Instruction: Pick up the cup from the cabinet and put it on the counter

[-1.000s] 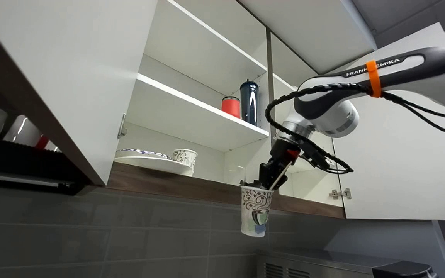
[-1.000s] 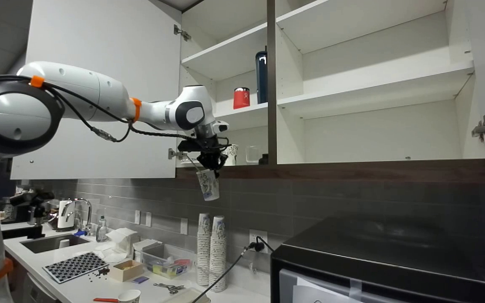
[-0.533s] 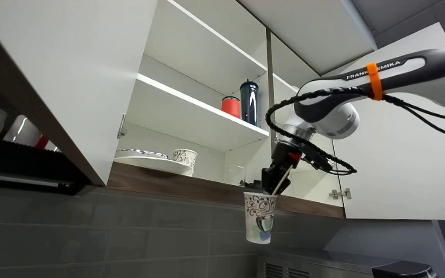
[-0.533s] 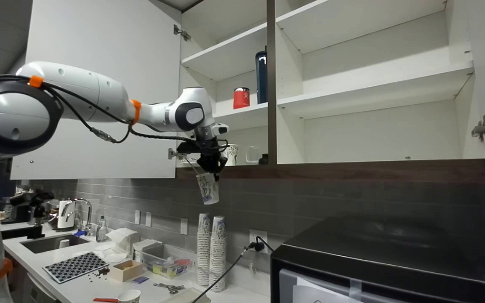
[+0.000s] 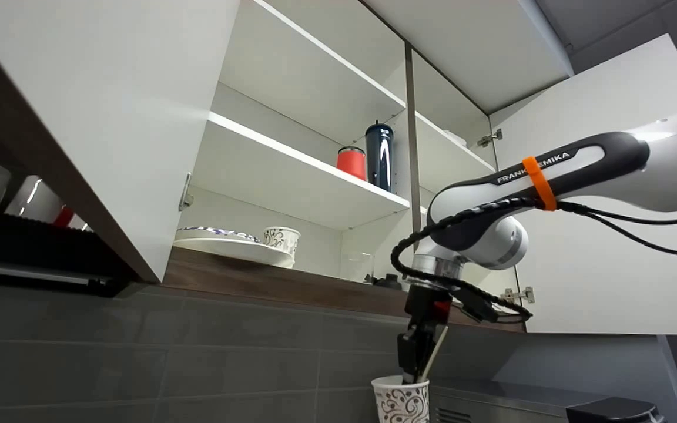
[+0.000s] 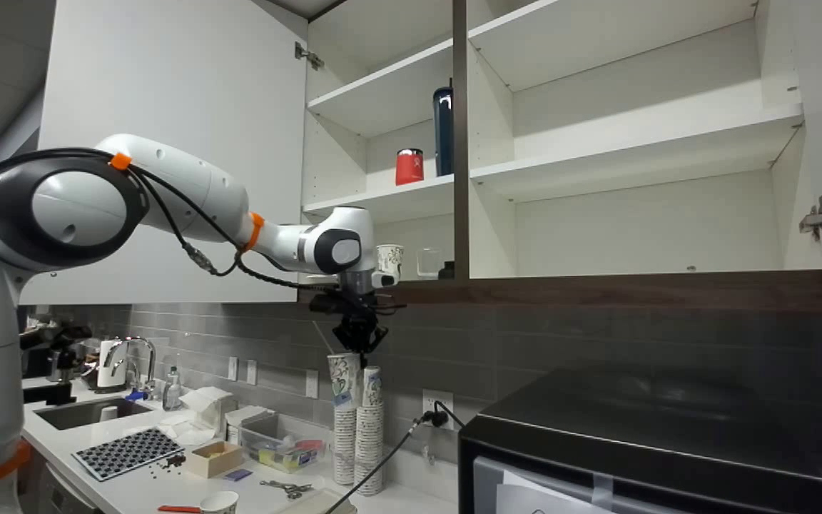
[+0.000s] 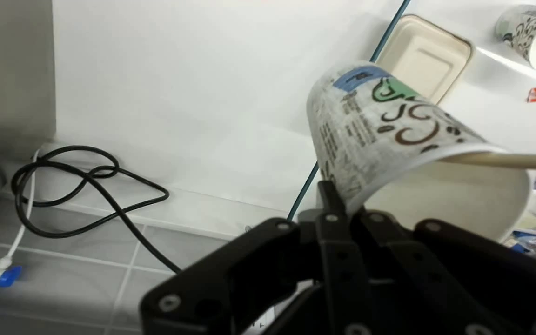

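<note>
The cup, a white paper cup with brown swirls and no handle, hangs from my gripper below the cabinet. Its lower part is cut off there. My gripper holds the cup above the counter, in line with the cup stacks. In the wrist view my gripper pinches the rim of the cup, one finger outside; the inner fingertip is hidden. A pale stick stands out of the cup. The white counter shows below.
Two tall paper-cup stacks stand on the counter near a clear bin, a dark cable and a black appliance. The cabinet holds a red cup, a dark bottle, plates and a patterned cup.
My gripper has lowered the cup from beside the cabinet's bottom edge to well below it, in front of the tiled wall. The cup hangs more upright. The grip is unchanged.
</note>
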{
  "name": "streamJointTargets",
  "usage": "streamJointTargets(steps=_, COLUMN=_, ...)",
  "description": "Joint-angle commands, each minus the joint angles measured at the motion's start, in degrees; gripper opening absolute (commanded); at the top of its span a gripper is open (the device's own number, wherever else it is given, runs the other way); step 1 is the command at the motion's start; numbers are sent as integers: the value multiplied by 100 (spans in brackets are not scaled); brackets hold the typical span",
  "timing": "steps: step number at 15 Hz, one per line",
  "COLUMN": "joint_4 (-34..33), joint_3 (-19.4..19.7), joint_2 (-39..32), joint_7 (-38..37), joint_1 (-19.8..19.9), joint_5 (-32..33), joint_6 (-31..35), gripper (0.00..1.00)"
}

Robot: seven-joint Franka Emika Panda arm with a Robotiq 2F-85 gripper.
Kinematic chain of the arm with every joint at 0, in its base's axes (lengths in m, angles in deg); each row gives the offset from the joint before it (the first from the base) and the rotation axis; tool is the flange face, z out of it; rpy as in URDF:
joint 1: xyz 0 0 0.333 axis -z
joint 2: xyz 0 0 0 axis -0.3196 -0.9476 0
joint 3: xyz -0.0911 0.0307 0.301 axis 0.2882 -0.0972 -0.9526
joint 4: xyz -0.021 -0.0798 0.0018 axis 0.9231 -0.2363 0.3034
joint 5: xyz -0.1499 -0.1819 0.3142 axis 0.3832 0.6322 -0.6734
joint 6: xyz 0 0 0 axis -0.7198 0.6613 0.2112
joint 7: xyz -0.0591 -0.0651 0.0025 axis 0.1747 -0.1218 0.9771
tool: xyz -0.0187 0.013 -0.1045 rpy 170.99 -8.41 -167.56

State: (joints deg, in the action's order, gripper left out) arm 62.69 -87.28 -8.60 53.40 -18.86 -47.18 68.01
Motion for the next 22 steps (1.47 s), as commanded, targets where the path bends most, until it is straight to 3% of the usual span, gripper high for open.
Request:
streamJointTargets(steps=1, joint_4=721, joint_3=212, joint_2=-14, joint_7=692, joint_1=-106, joint_5=-441, joint_6=690, gripper=1)
streamJointTargets(steps=7, joint_4=1519, joint_3=315, joint_2=-634, joint_7=1222, joint_1=-107, joint_5=-1175, joint_6=2317, gripper=1)
streamJointTargets(steps=10, joint_4=1599, joint_3=250, joint_2=-1077, joint_7=1374, joint_1=-52, joint_5=-1447, joint_6=2646, gripper=1)
streamJointTargets(steps=19, joint_4=1325, joint_3=-23, joint_2=-2508, joint_7=1236, joint_1=360, joint_5=-1437, joint_6=3067, gripper=1)
streamJointTargets(steps=22, joint_4=1262, joint_3=-217, joint_2=-2853, joint_7=1141, joint_1=518, joint_5=-1521, joint_6=3697, gripper=1)
